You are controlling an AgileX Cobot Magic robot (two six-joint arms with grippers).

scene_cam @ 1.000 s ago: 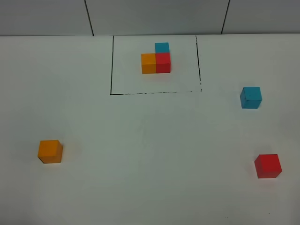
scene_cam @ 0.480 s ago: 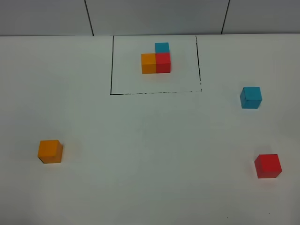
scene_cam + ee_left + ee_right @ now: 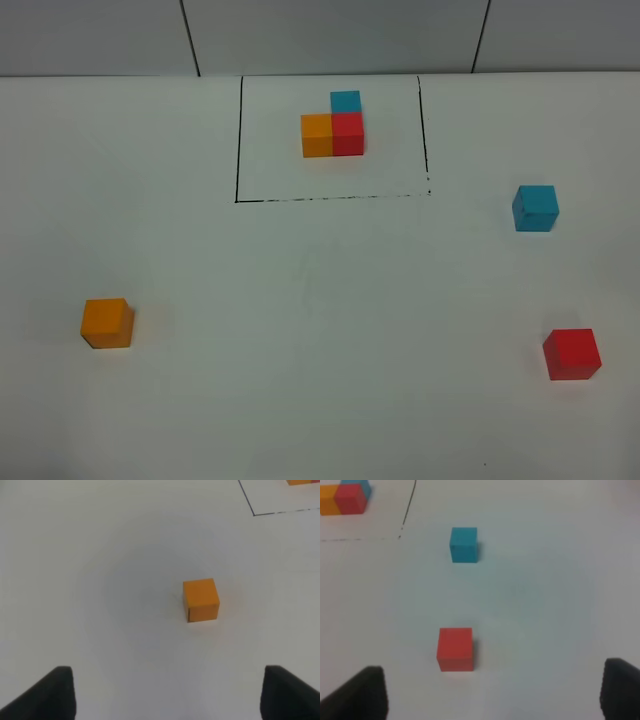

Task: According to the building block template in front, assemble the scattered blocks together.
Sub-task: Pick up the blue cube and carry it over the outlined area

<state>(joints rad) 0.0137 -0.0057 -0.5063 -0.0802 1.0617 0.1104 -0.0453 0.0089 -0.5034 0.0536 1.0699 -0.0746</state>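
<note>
Movement: nothing has shifted over the last second; every cube sits where it was and neither arm shows in the overhead view.
Table [image 3: 300,290]: a plain white surface running back to a grey panelled wall.
Black rectangle [image 3: 238,140]: a thin drawn frame at the far middle of the table, its near edge broken and faint.
Building block template [image 3: 333,133]: three joined cubes inside the frame forming an L, with orange on the left, red touching it on the right, and blue behind the red.
Blue cube [image 3: 535,208]: loose on the right side, outside the frame and near its right corner.
Red cube [image 3: 572,354]: loose at the near right, well apart from the blue one.
Orange cube [image 3: 106,323]: alone at the near left, far from the other two.
Left gripper [image 3: 172,695]: pincer spread wide and holding nothing; the orange cube lies on the table ahead of its dark fingertips [image 3: 60,692], untouched.
Right gripper [image 3: 490,692]: pincer also wide and holding nothing; the red cube sits just ahead of it, the blue one farther on, and a corner of the template at the view's edge.
</note>
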